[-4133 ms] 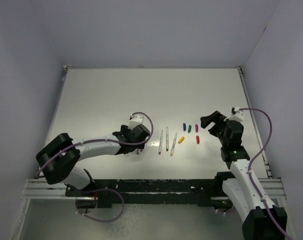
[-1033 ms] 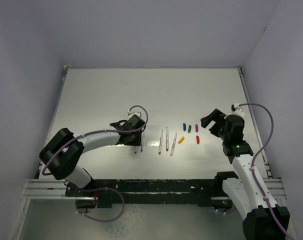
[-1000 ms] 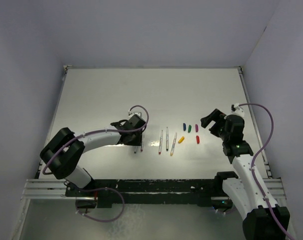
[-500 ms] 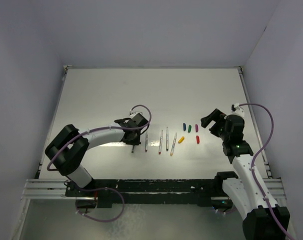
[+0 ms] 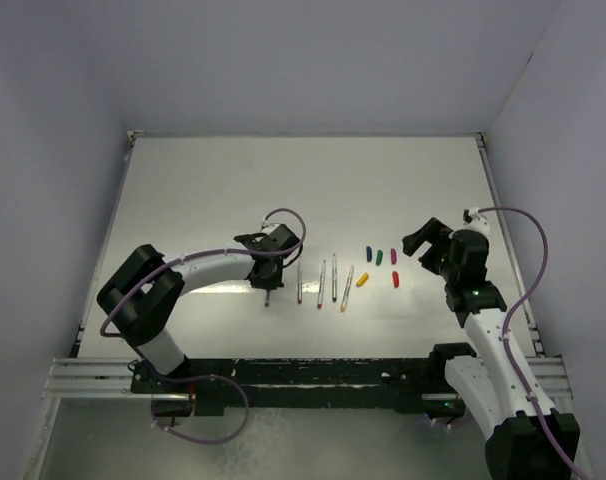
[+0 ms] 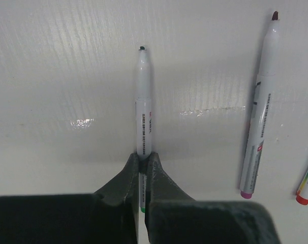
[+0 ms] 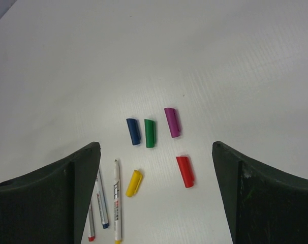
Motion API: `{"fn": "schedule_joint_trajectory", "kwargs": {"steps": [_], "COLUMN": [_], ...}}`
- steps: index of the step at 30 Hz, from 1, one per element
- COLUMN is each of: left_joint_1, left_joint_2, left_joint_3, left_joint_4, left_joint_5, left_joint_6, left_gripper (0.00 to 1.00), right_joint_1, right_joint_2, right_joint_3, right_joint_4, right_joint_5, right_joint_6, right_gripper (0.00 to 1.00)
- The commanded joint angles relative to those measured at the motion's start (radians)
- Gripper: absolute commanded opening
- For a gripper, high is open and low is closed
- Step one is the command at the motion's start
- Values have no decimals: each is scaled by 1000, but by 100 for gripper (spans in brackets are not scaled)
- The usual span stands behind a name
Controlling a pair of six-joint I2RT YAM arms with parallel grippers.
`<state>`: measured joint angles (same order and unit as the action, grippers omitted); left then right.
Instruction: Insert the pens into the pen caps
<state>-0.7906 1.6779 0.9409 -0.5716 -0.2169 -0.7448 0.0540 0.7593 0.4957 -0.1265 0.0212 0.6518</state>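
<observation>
Low in the left wrist view, my left gripper is now clamped on the tail of the green-ended pen lying on the bench, having turned and come down to it, so carrying it to the green cap looks next.

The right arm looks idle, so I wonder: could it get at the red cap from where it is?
Probably yes. The right gripper is open, and the red cap lies in plain view between its fingers, apart from the other caps, with nothing covering it.
</observation>
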Motion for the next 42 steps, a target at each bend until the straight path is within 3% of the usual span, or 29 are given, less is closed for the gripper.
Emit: {"fn": "schedule_joint_trajectory", "kwargs": {"steps": [1,6,11,19,21,22,26,42], "left_joint_1": [-13,-13,-13,-21,-35,-42,-52,-79], "left_joint_2": [106,60,-96,-255,-273,-282,-290,-414], "left_joint_3": [-94,-96,-83,-81,-86,-89,-96,-255], "left_joint_4": [-90,-88,-73,63,105,128,192,449], "left_joint_5": [86,62,2,-15,-17,-20,0,129], "left_joint_6": [-25,-10,10,128,155,165,174,165], "left_gripper": [0,0,0,0,0,0,0,0], "right_joint_1": [0,0,0,5,27,45,156,232], "right_joint_2": [-10,7,111,256,261,264,311,584], "right_joint_3": [52,57,71,61,62,64,96,192], "right_joint_4": [-13,-41,-65,34,55,61,68,129], "right_joint_5": [58,90,84,-6,-1,14,87,81], "right_joint_6": [-14,-27,-31,-135,-160,-170,-183,-184], "right_gripper": [93,88,78,38,16,13,25,37]}}
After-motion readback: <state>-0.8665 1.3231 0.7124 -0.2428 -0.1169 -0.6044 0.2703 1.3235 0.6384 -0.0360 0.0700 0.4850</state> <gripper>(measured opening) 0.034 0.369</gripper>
